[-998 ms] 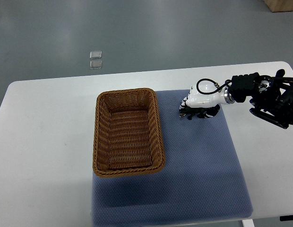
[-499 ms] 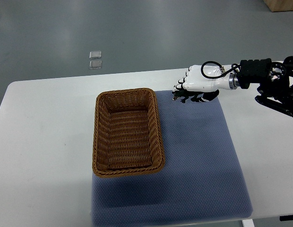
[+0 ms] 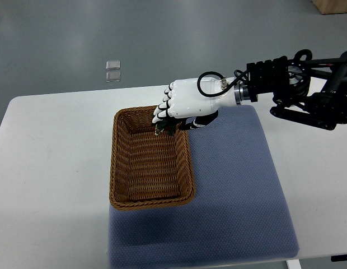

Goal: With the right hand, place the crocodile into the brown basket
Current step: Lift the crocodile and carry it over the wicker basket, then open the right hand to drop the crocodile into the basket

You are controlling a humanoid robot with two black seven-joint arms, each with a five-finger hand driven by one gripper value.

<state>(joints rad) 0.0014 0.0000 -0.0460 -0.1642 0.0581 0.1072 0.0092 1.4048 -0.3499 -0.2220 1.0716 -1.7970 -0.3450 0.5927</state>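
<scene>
white table (image 3: 56, 168) | blue-grey mat (image 3: 235, 190) on it | grey floor (image 3: 162, 39) | two floor plates (image 3: 113, 71)

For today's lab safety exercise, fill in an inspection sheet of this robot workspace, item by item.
Surface: white table with a blue-grey mat.
Job's things: brown basket on the mat's left edge; crocodile, dark, mostly hidden, held above the basket's far right corner.
Clutter: nothing seen.
Robot hands: right robot hand shut on the crocodile; left not in view.
Cables: black loop at the wrist.
Surroundings: grey floor, two small plates in it.
</scene>
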